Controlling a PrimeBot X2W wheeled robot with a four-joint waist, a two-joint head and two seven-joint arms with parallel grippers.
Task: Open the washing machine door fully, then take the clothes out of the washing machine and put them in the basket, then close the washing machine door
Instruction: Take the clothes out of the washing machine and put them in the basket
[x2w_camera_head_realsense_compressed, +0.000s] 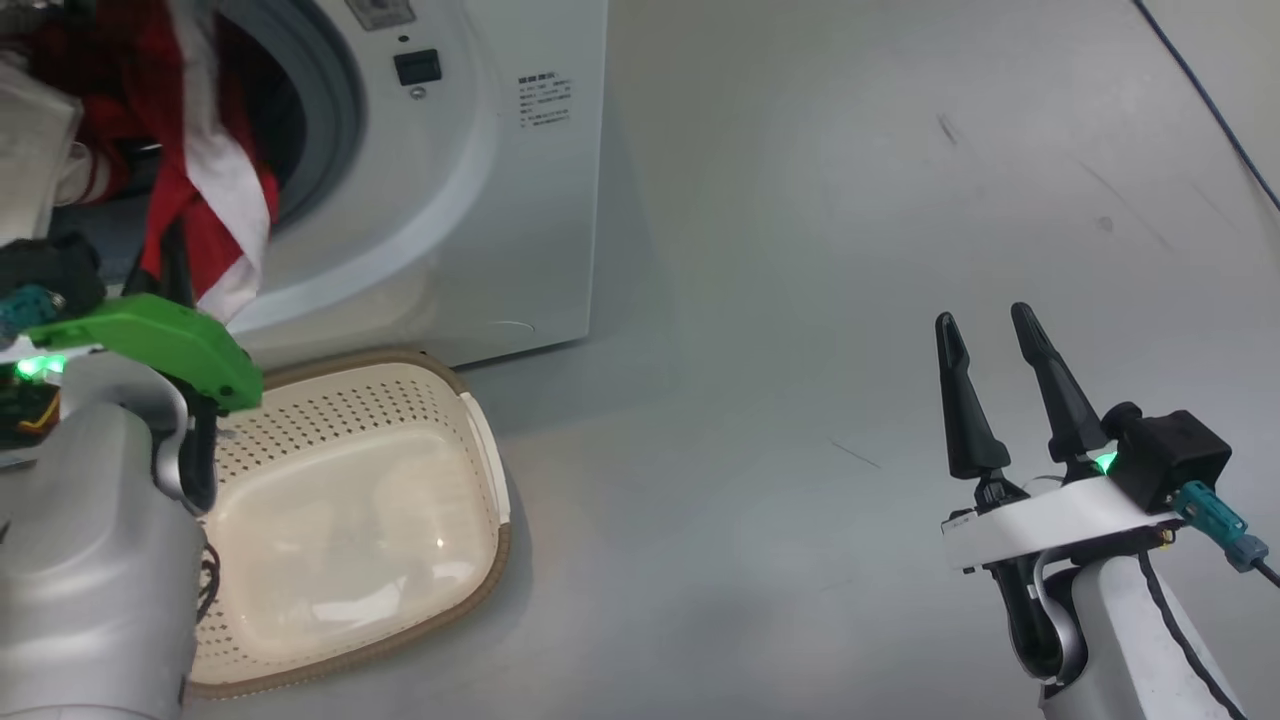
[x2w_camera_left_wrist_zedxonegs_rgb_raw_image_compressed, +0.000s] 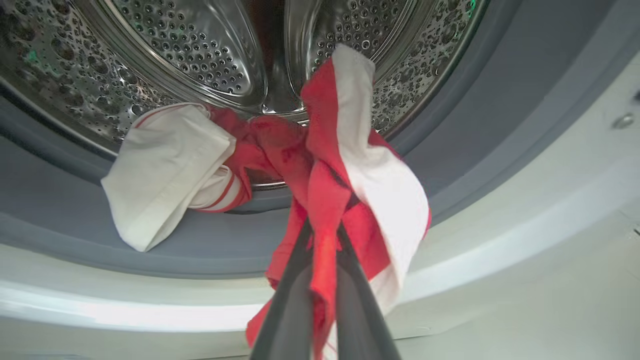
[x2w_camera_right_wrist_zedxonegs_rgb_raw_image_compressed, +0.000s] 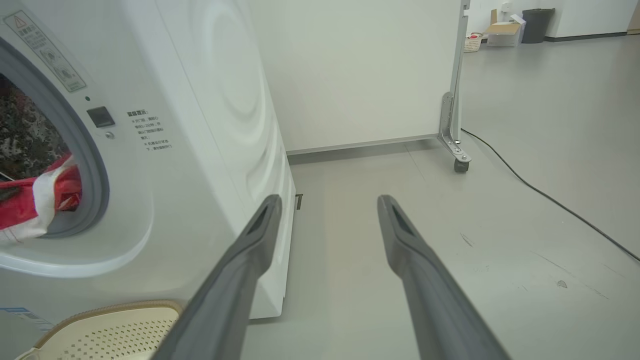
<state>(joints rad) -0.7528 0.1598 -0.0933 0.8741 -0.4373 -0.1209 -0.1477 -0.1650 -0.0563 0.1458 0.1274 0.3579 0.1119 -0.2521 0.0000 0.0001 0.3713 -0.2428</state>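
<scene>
At the washing machine mouth, pinching the clothes in the left pincer to pull them into the basket; holding the right pincer wide, aside.

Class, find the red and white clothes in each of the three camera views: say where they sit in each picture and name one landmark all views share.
Head view: upper left, the clothes hang out past the grey rubber ring.
Left wrist view: centre, draped over the ring, pinched between the fingers of the left gripper.
Right wrist view: far left edge, inside the ring.
Shared landmark: that grey rubber ring.
</scene>
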